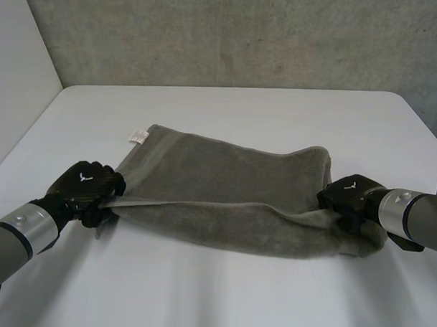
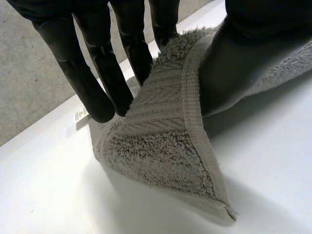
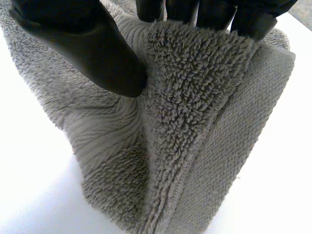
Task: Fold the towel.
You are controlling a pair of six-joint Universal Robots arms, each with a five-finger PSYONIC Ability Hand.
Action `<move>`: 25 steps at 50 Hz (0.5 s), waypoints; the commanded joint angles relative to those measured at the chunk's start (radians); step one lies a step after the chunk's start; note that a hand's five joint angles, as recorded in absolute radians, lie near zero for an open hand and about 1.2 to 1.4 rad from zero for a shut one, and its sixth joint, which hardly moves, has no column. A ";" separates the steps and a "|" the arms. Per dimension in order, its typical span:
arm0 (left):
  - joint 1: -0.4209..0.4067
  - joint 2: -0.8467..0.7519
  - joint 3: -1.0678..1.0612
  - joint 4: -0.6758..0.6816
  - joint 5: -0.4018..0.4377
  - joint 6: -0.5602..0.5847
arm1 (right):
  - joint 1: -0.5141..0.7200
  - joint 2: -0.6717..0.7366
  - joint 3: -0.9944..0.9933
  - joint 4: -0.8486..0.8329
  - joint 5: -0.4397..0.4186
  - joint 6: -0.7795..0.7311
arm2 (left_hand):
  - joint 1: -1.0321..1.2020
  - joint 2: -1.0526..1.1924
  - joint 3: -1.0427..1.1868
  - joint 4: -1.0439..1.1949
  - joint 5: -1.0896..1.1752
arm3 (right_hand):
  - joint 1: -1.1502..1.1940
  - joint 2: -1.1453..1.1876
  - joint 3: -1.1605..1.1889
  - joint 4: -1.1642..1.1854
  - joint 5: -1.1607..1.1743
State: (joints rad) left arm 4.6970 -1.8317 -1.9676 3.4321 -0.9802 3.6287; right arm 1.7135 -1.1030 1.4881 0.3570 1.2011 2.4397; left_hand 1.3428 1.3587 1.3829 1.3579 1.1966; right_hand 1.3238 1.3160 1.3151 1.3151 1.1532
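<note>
Fold in progress: left hand [image 1: 85, 187] and right hand [image 1: 350, 198] keep fingers [image 2: 97, 92] clamped on the near corners of the towel [image 1: 225, 182]. The next move should carry them to its far edge.

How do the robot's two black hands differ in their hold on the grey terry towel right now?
The left hand pinches the woven hem band of the grey terry towel near a corner; the right hand pinches fluffy pile at the opposite end. By the left hand the cloth runs taut as a thin edge; by the right hand it bunches in thick folds. Both pinch the towel against the thumb.
</note>
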 commanded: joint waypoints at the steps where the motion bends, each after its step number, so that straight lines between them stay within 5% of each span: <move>1: 0.000 -0.004 0.007 -0.001 0.000 0.004 | 0.008 -0.008 -0.020 0.000 -0.003 -0.007 | 0.054 0.038 0.013 0.038 0.025 | 0.072 0.080 0.081 0.081 0.069; 8: -0.014 -0.060 0.133 -0.002 -0.011 0.005 | 0.015 -0.014 -0.112 -0.121 -0.029 -0.001 | 0.054 0.038 0.013 0.038 0.025 | 0.072 0.080 0.081 0.081 0.069; 16: -0.098 -0.112 0.513 -0.004 -0.097 -0.010 | 0.078 -0.163 -0.207 -0.579 0.034 0.110 | 0.054 0.038 0.013 0.038 0.025 | 0.072 0.080 0.081 0.081 0.069; 20: -0.126 -0.110 0.734 0.059 -0.196 -0.103 | 0.081 -0.270 -0.222 -0.833 0.153 0.260 | 0.054 0.038 0.013 0.038 0.025 | 0.072 0.080 0.081 0.081 0.069; 25: -0.118 -0.100 0.882 0.104 -0.253 -0.309 | 0.075 -0.310 -0.253 -0.826 0.195 0.306 | 0.054 0.038 0.013 0.038 0.025 | 0.072 0.080 0.081 0.081 0.069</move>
State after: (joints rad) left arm 4.5775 -1.9446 -1.2660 3.4771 -1.1573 3.5241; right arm 1.7947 -1.3504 1.2645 -0.4089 1.3234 2.6624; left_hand 1.3429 1.3613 1.3837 1.3599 1.1967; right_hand 1.3345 1.3266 1.3400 1.3388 1.1714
